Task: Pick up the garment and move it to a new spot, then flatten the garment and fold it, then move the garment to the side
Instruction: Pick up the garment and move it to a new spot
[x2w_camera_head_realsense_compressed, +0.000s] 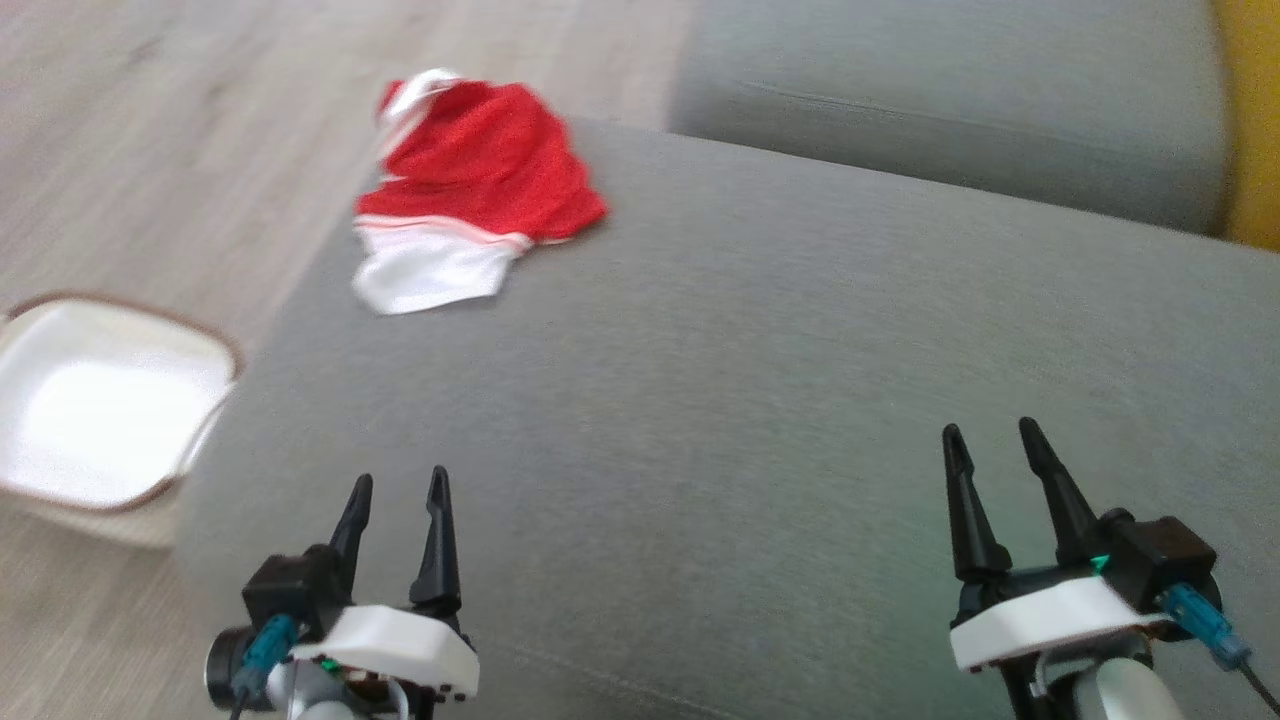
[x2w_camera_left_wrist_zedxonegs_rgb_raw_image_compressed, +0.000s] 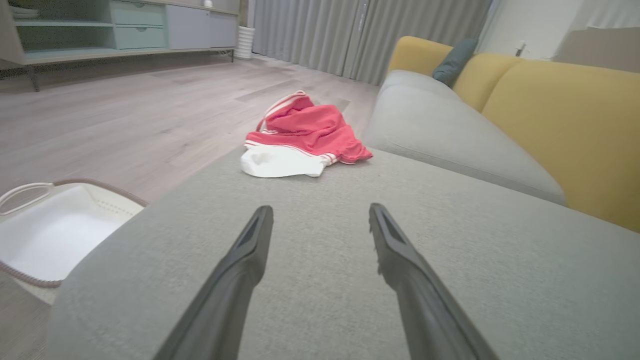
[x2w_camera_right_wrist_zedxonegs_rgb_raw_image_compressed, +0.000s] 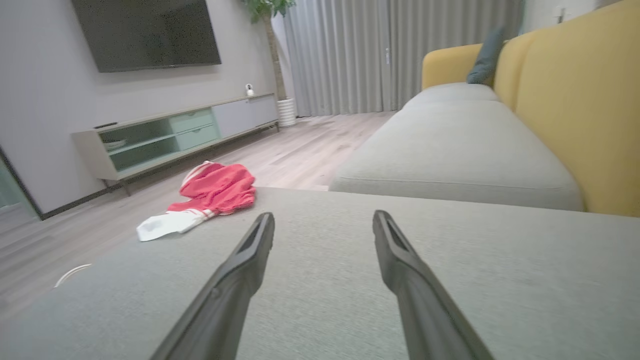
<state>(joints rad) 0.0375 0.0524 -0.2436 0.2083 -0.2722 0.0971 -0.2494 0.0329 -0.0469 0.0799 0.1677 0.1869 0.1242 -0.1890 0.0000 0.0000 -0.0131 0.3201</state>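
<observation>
Zero steps look done to me: the garment (x2w_camera_head_realsense_compressed: 470, 190) is not lifted, flattened, folded or set aside, so the whole job is ahead, starting with the reach and first grasp.

Head view first. The left gripper (x2w_camera_head_realsense_compressed: 400, 478) sits low at the near edge of the grey seat (x2w_camera_head_realsense_compressed: 720, 400), spread wide and empty. The right gripper (x2w_camera_head_realsense_compressed: 991, 430) is low on the other side, equally wide and holding nothing. Both are well apart from the garment, which lies at the seat's far left corner, close to the edge by the wooden floor (x2w_camera_head_realsense_compressed: 150, 120). It is a crumpled red heap with a white panel facing me and thin white stripes where the colours meet. A white basket (x2w_camera_head_realsense_compressed: 228, 352) stands on the floor beside the seat's left edge.

Left wrist view: my two dark fingers (x2w_camera_left_wrist_zedxonegs_rgb_raw_image_compressed: 245, 265) stand wide with bare grey fabric between them. The garment is almost dead ahead, well beyond the tips. Its red part is bunched into raised folds and the white part lies flatter. It looks thin and limp, so I expect it to sag when lifted.

Right wrist view: the fingers are wide apart with nothing between them. The garment is far off to the left at the seat's corner, and the yellow backrest (x2w_camera_right_wrist_zedxonegs_rgb_raw_image_compressed: 575, 100) is on the right.
</observation>
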